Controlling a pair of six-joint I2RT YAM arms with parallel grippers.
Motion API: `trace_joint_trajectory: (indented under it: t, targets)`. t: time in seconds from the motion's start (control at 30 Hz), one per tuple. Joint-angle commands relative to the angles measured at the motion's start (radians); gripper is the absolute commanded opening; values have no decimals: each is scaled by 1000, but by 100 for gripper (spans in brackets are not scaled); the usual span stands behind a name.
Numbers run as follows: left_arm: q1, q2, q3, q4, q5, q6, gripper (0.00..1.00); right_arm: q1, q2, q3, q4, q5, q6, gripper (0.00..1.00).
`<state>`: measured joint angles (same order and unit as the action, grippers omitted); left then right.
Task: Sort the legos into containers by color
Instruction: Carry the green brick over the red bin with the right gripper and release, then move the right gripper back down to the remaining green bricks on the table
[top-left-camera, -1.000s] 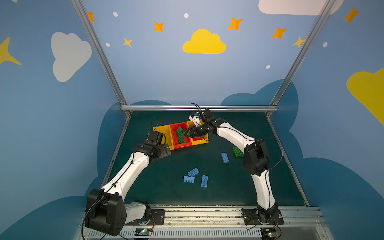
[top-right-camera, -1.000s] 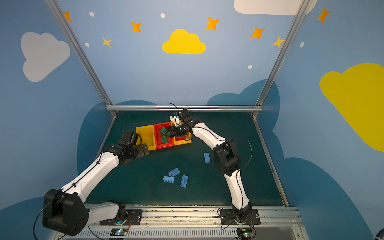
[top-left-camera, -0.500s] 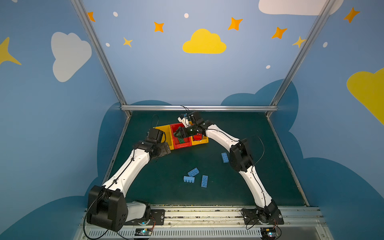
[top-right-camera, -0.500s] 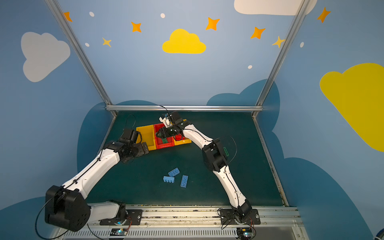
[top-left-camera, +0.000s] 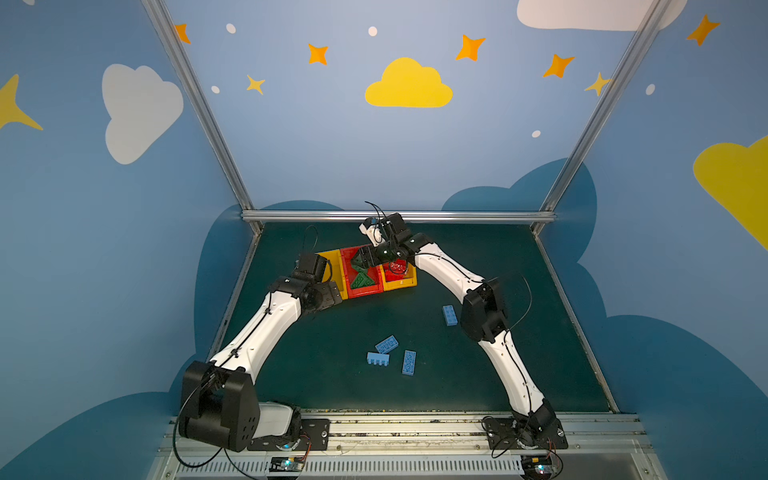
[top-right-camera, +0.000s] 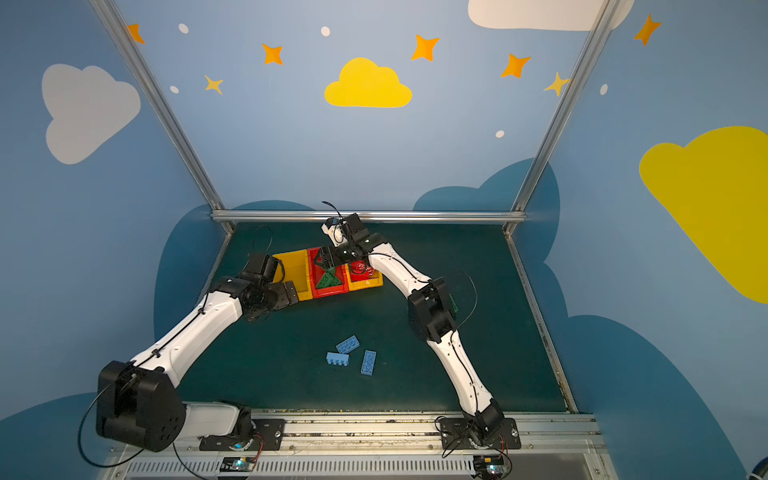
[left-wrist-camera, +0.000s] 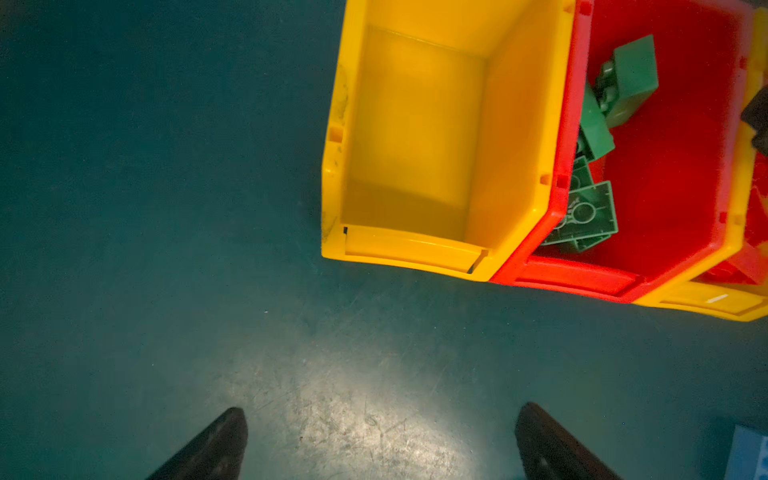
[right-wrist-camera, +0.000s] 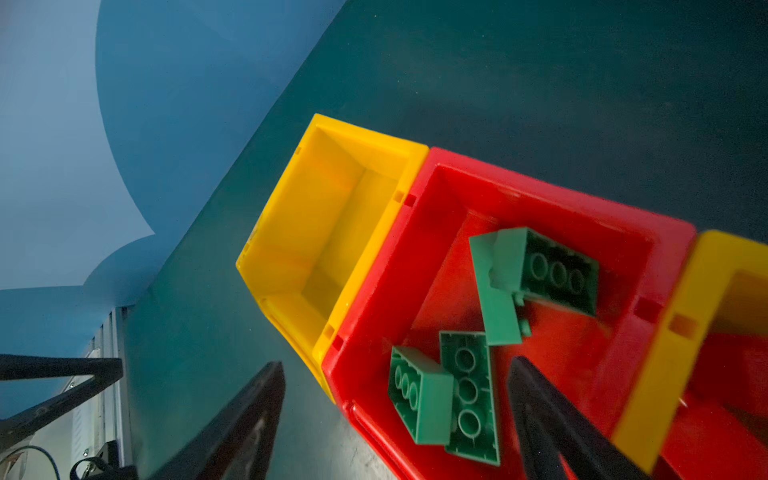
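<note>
The containers stand in a row at the back: a yellow bin (top-left-camera: 336, 270), a red bin (top-left-camera: 361, 294) and a second yellow bin (top-left-camera: 401, 284). Several green legos (right-wrist-camera: 469, 390) lie in the red bin (right-wrist-camera: 415, 232). Red legos (top-left-camera: 397, 268) fill the right yellow bin. The left yellow bin (left-wrist-camera: 415, 249) holds nothing. My right gripper (right-wrist-camera: 399, 411) hangs open just above the red bin's front, with nothing between its fingers. My left gripper (left-wrist-camera: 380, 440) is open over bare mat in front of the left yellow bin. Several light blue legos (top-left-camera: 386, 344) lie loose on the mat.
One blue brick (top-left-camera: 449, 314) lies beside my right arm's elbow, and a green brick (top-right-camera: 455, 305) peeks out behind that elbow. A blue brick's corner (left-wrist-camera: 752, 453) shows in the left wrist view. Metal rails edge the green mat (top-left-camera: 519, 270).
My right gripper has swung left from the right yellow bin to over the red bin, and its jaws have widened. My left arm has barely moved.
</note>
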<state>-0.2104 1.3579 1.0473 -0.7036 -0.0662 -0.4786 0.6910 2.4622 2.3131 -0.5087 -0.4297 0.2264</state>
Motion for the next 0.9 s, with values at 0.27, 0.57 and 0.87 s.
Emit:
trace_joint_trajectory:
  t: [0.27, 0.57, 0.87]
  targets:
    - [-108, 95, 64, 152, 115, 9, 100, -191, -529, -627, -93, 202, -4, 80]
    - [-341, 265, 230, 201, 140, -5, 100, -373, -750, -1011, -175, 307, 128, 76]
    - [-412, 310, 281, 189, 119, -7, 100, -421, -826, -1179, -183, 283, 259, 79]
